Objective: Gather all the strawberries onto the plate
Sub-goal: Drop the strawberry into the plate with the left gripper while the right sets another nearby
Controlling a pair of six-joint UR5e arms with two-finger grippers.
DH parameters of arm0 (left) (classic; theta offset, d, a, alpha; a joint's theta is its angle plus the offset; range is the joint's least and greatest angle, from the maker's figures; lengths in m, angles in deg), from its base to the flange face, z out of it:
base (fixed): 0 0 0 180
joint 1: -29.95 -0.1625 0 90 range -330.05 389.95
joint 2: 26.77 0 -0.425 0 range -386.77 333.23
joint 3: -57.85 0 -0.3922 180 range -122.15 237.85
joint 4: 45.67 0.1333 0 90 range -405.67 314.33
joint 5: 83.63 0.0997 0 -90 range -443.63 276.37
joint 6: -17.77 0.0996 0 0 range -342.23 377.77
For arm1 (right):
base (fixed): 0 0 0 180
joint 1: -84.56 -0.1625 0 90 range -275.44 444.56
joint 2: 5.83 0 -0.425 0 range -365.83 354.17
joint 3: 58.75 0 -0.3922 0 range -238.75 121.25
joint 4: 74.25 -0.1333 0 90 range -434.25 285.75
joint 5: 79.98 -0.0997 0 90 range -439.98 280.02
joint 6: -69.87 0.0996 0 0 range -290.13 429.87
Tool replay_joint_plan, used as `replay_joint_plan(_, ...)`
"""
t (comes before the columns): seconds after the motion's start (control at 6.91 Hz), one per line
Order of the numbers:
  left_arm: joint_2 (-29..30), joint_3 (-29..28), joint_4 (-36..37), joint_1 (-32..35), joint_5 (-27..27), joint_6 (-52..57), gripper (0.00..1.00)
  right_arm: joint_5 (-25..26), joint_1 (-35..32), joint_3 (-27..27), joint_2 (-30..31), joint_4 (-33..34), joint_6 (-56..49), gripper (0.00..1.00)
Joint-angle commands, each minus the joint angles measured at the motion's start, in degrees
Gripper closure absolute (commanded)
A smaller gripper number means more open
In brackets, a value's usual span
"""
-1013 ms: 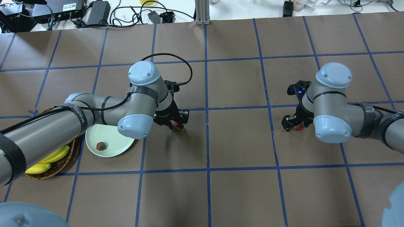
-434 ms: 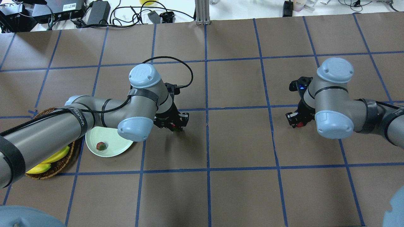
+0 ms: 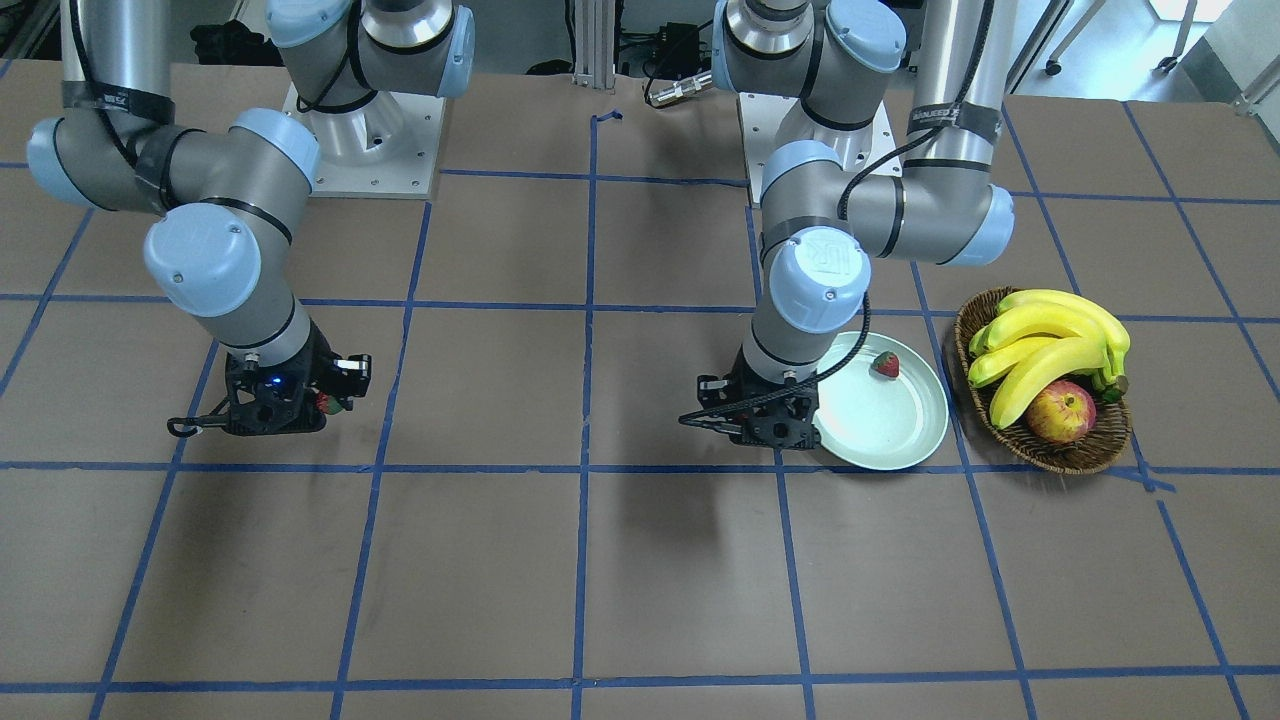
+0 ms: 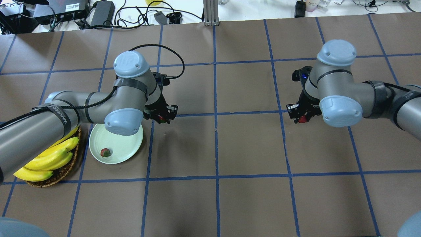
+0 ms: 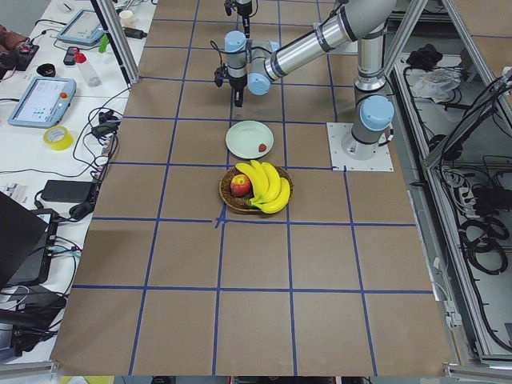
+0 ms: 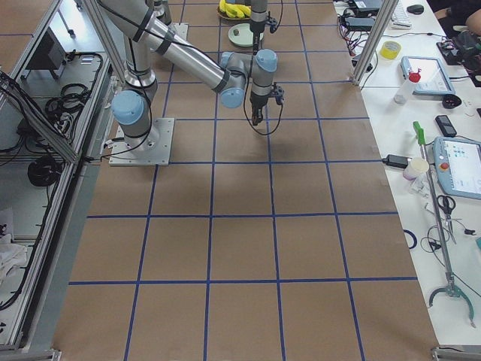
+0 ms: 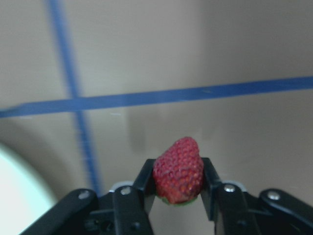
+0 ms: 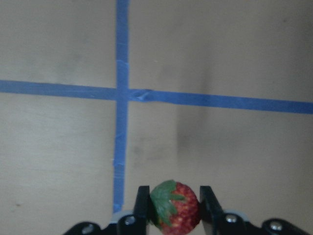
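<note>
Hard to make out from overhead: just a red speck under the left gripper [image 4: 163,116], with part of the plate [image 4: 130,149] covered by that arm's elbow [image 4: 123,121]. Brown paper surface [image 4: 250,144] gridded in blue tape [image 4: 215,98]; cluttered benches [image 4: 108,13] beyond.

Clamped in the left gripper, above the surface just beside the plate: a strawberry [image 7: 178,169], long axis along the fingers, tip outward, cap toward the palm. Pinched in the right gripper [image 4: 301,115], well apart: a second strawberry [image 8: 174,209], cap turned sideways, lower edge cut off. Third strawberry [image 4: 105,152] lying on the plate, toward the basket [image 3: 1060,455] of bananas [image 3: 1045,340].
</note>
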Motion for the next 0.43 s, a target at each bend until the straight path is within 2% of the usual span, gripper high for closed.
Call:
replay_joint_plan(0.0,-2.92,0.14,-5.30,-7.52,5.54,5.19,1.00,-4.28,-8.47,3.38,-0.75,-1.06,14.61,0.97)
replay_joint_plan(0.29,-3.02,1.20,-5.57,-12.69,6.02,12.83,1.00,-8.24,-18.83,8.03,-5.21,-0.80,29.55,0.96)
